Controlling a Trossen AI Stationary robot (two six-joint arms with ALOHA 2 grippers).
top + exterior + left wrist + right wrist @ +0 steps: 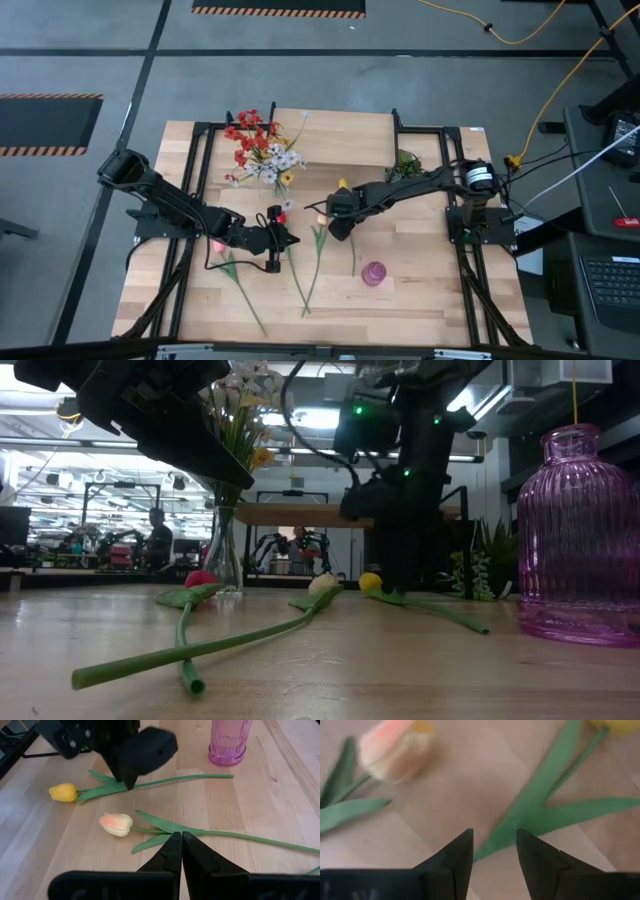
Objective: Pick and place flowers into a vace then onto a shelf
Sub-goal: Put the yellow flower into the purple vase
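The right tool [492,851], fingers spread, hangs low over the yellow tulip [63,793]'s smooth green stem, which lies flat on the pale wood worktop [420,290], bloom toward the shelf [335,138]. Just beside it lies a peach tulip [116,824], parallel. The left tool [182,851], pressed together, points at that peach tulip's leaves. A ribbed pink glass vase [374,273] stands near the right tool.

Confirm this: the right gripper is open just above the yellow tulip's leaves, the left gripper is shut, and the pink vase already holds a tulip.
One part is wrong: the pink vase holds nothing, as the left wrist view shows. The rest stands: the right gripper is open just above the yellow tulip leaves, and the left gripper is shut.
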